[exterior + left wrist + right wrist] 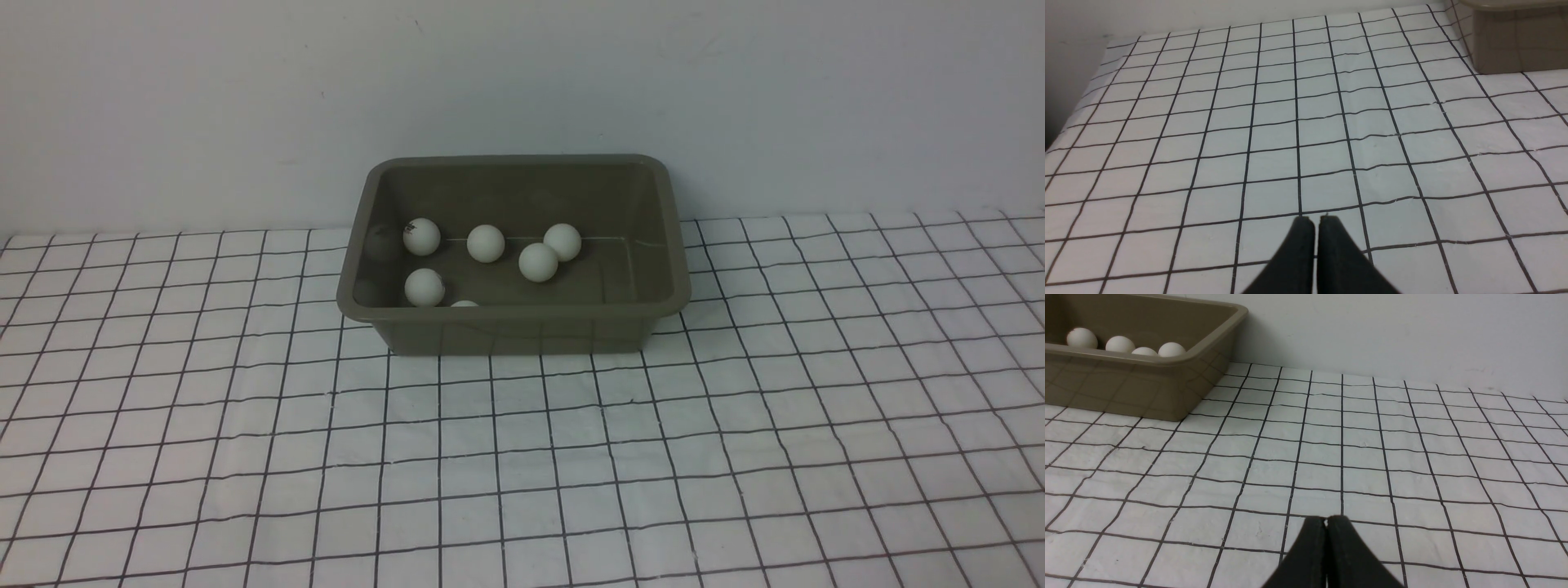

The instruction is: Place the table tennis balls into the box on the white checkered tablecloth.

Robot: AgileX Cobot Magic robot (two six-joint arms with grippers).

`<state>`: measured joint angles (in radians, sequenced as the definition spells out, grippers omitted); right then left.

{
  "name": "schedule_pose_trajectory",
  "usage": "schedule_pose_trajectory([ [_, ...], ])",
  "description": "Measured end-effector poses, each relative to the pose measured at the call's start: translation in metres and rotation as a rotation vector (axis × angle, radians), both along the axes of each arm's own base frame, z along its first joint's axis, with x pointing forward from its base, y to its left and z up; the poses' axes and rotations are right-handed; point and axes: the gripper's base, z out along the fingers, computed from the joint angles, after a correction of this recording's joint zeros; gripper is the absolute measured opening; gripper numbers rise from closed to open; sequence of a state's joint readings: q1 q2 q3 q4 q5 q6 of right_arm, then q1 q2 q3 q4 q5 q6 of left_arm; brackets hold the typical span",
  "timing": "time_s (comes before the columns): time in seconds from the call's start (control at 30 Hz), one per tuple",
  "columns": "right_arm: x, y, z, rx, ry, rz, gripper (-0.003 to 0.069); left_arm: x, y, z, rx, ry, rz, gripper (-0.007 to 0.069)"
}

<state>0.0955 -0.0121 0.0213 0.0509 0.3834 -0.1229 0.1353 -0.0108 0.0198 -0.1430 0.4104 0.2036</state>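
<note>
The olive-brown box (513, 328) stands on the white checkered tablecloth (522, 457) near the back wall. Several white table tennis balls lie inside it, among them one with a dark logo (422, 236), one at the middle (538, 262) and one half hidden behind the front wall (464, 304). Neither arm shows in the front view. My left gripper (1316, 220) is shut and empty above bare cloth, the box's corner (1515, 45) far from it. My right gripper (1326, 520) is also shut and empty, with the box (1147, 384) and its balls (1120, 344) well away.
A plain white wall (522, 82) rises right behind the box. In the left wrist view the cloth's edge (1069, 122) drops off at the table's side.
</note>
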Motion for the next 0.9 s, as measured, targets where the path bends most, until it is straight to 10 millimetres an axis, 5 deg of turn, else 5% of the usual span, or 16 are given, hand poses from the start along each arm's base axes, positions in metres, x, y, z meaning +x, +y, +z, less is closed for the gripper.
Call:
schedule_pose_trajectory([
  [0.9,0.0,0.0,0.0,0.0,0.0,0.0,-0.0015,0.0,-0.0001,0.0,-0.042,-0.003,0.013,-0.0004],
])
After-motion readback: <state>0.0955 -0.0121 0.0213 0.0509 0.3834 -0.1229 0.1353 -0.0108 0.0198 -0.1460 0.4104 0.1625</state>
